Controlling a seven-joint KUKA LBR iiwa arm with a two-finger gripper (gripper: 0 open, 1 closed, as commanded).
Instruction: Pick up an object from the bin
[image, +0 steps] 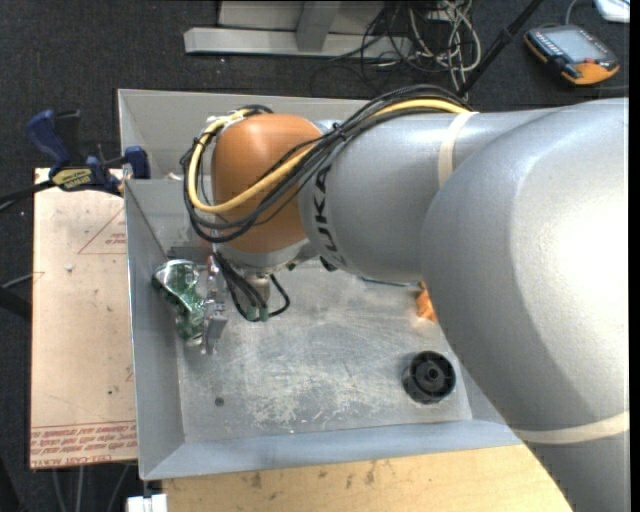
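My gripper (212, 318) hangs below the orange wrist cover, low at the left side of the bin. A green and clear plastic thing (178, 287) lies right against the gripper's left side, by the bin's left wall. I cannot tell whether the gripper has hold of it. Part of this thing is hidden behind the gripper's metal body.
A black round ribbed cap (430, 377) rests on the bin floor at the front right. A small orange piece (426, 304) peeks out from under the arm at the right. The big grey arm covers the bin's back and right.
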